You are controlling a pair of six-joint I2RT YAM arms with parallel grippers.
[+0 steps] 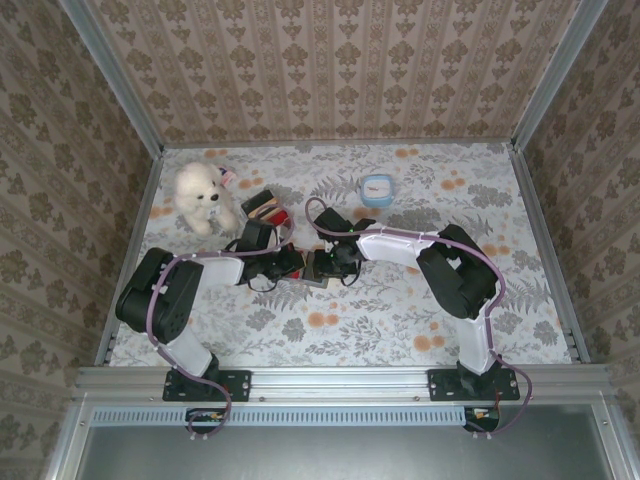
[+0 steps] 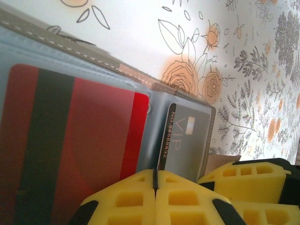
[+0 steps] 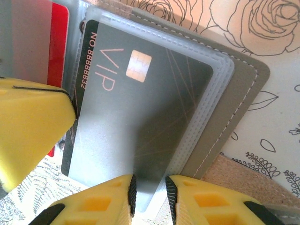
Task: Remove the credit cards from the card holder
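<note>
Over the floral-printed tablecloth [image 1: 400, 320], walled by patterned wallpaper, our arms meet at mid-table. Nearest, the left gripper [image 2: 154, 192] has its yellow fingers pressed flat together (on what, if anything, we cannot tell). The right gripper [image 3: 149, 197] stands narrow, straddling the near edge of a clear pocket. Just beyond lie the flat red plastic card [image 2: 93, 140] and the dark grey VIP card [image 3: 154, 108]. Both sit pocketed in the spread grey-brown stitched card holder [image 3: 243, 84], long axes running away from the fingers. We judge the left arm nearer the red one.
</note>
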